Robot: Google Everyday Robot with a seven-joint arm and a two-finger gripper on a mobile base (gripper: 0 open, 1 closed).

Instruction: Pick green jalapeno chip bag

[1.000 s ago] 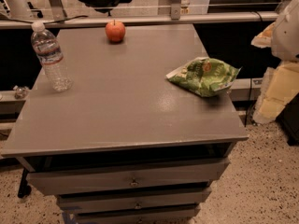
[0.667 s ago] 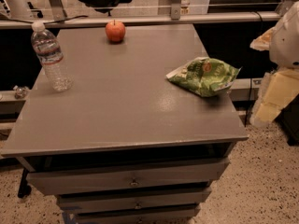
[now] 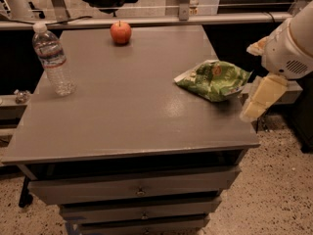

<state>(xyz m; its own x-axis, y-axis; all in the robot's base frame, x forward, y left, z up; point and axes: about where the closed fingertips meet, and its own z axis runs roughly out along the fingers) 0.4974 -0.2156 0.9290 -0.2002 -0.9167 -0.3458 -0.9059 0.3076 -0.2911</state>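
The green jalapeno chip bag (image 3: 213, 79) lies flat on the right side of the grey table (image 3: 122, 116), near its right edge. It is crinkly green foil with a small round orange logo. My gripper (image 3: 259, 99) hangs off the white arm (image 3: 292, 43) just beyond the table's right edge. It is to the right of the bag, slightly below it in the picture, and apart from it. It holds nothing that I can see.
A clear water bottle (image 3: 53, 58) stands at the table's left side. A red apple (image 3: 120, 32) sits at the far edge. Drawers (image 3: 139, 190) are under the tabletop. A rail and a chair base lie behind the table. The floor is speckled.
My arm and gripper have moved left, closer to the table's right edge and the chip bag. The bag, bottle and apple have not moved.
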